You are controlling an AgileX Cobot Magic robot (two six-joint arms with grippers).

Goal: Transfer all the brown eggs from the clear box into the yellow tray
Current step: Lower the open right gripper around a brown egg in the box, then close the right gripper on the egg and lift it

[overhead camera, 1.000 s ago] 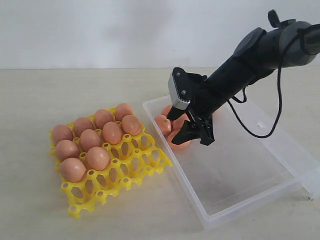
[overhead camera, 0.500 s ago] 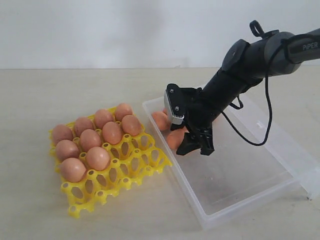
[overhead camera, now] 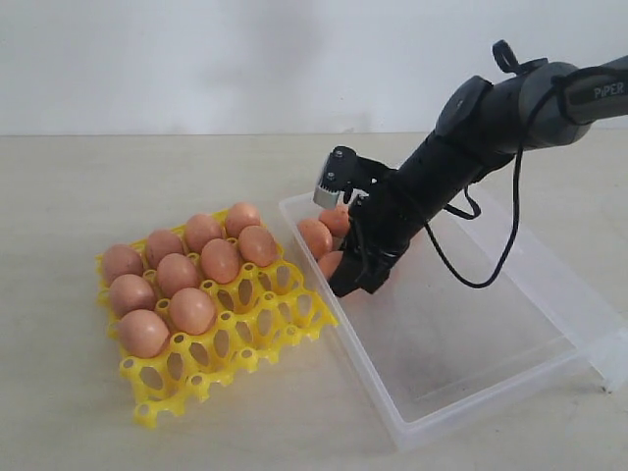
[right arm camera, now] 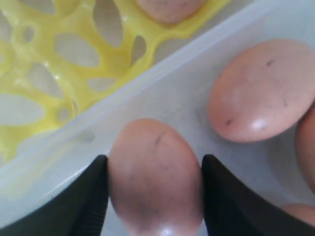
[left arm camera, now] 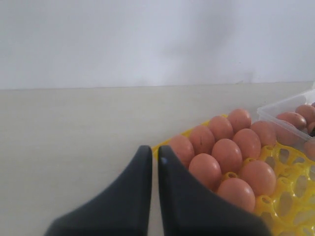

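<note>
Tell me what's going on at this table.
The right gripper is down in the clear box. Its fingers are pressed to both sides of a brown egg that lies by the wall nearest the yellow tray and looks to be resting on the box floor, not yet lifted. Ten eggs already sit in the tray's cups, and a few other eggs wait in the box's corner. The left gripper is shut and empty, held back from the tray.
</note>
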